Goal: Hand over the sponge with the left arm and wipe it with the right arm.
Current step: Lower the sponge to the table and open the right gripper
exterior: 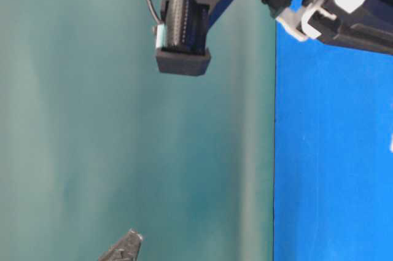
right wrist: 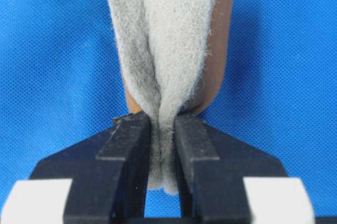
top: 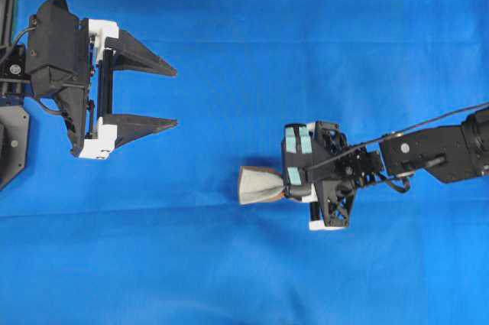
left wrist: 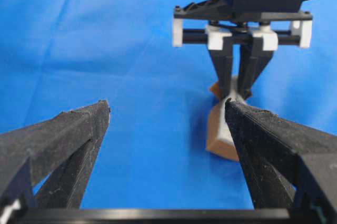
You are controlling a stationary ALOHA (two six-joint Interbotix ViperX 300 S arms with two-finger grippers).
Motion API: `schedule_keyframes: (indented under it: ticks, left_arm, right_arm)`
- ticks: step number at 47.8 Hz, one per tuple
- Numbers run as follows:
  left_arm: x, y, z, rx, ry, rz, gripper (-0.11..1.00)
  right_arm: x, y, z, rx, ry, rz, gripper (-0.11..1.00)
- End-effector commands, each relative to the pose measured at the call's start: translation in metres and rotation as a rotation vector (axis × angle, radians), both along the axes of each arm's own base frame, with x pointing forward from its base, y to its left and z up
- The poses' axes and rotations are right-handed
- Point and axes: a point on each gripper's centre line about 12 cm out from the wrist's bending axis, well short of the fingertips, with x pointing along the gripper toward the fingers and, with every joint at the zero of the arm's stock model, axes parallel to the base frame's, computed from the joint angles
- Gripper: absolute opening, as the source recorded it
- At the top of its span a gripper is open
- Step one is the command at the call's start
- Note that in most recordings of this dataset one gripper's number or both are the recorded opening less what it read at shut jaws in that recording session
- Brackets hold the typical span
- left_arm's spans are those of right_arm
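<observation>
The sponge (top: 257,185) lies low over the blue cloth right of centre, its grey-white face pinched into a fold with a tan layer beneath. My right gripper (top: 281,185), marked with teal tape, is shut on the sponge's near end. In the right wrist view both fingers squeeze the sponge (right wrist: 168,39) at the right gripper (right wrist: 162,129). My left gripper (top: 175,97) hangs at the far left, wide open and holding nothing, well apart from the sponge. From the left wrist the sponge (left wrist: 217,129) shows just beyond the left gripper (left wrist: 167,110), held by the right gripper (left wrist: 239,89).
A blue cloth (top: 229,19) covers the whole table. The right arm's cable (top: 428,122) runs above its forearm. In the table-level view a teal-green backdrop (exterior: 92,120) fills the left, with the blue cloth (exterior: 331,163) at the right.
</observation>
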Motion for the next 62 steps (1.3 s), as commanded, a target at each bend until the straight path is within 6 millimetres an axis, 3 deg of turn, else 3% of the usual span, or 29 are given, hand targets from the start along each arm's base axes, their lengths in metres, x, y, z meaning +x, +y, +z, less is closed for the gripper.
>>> schedule_keyframes:
  ticks: [1,13,19,45,55,62]
  left_arm:
    - [0.001,0.0,0.007,-0.002,-0.026,0.001,0.9]
    - [0.001,0.0,0.007,-0.002,-0.026,0.0,0.9]
    - [0.001,-0.001,0.007,-0.003,-0.025,-0.002,0.9]
    - [0.001,-0.001,0.006,-0.002,-0.023,-0.004,0.9]
    - [0.001,-0.002,0.006,-0.002,-0.022,-0.007,0.9]
    - [0.001,-0.003,0.006,-0.002,-0.022,-0.008,0.9]
  right_arm:
    - [0.006,-0.017,0.013,-0.013,-0.037,-0.028,0.19]
    - [-0.002,-0.1,0.009,-0.097,-0.012,-0.16,0.19]
    - [-0.006,-0.12,0.008,-0.112,-0.009,-0.196,0.19]
    - [-0.004,-0.117,0.01,-0.113,-0.027,-0.185,0.2]
    - [-0.002,-0.116,0.011,-0.114,-0.032,-0.18,0.7]
    - [0.001,-0.116,0.014,-0.113,-0.043,-0.18,0.73]
